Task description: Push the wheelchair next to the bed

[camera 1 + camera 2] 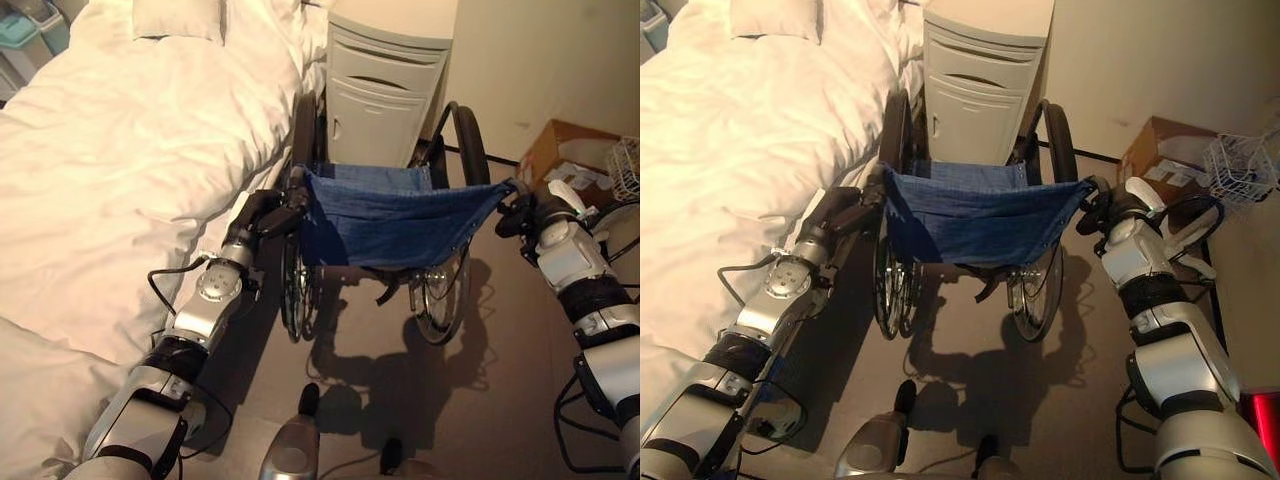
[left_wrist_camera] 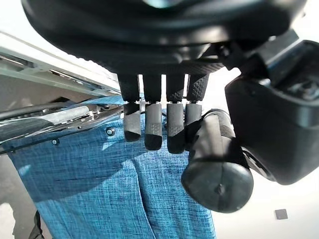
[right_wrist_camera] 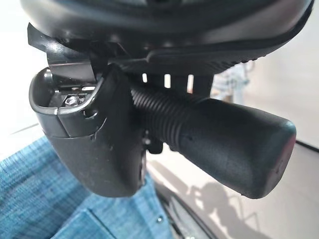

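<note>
The wheelchair (image 1: 400, 215), with a blue denim back sling and large black wheels, stands just ahead of me, seen from behind. Its left wheel is close beside the bed (image 1: 110, 160), which is covered by a white duvet. My left hand (image 1: 265, 212) is curled round the left push handle (image 2: 217, 174), which lies between fingers (image 2: 154, 129) and thumb. On the other side, my right hand (image 1: 530, 212) is wrapped round the ribbed black right push handle (image 3: 234, 144), its thumb (image 3: 94, 134) across the grip.
A pale bedside cabinet (image 1: 385, 90) stands directly in front of the wheelchair against the wall. A cardboard box (image 1: 570, 160) and a white wire basket (image 1: 625, 165) sit at the right. Teal bins (image 1: 30, 30) stand beyond the bed. Open floor lies right of the chair.
</note>
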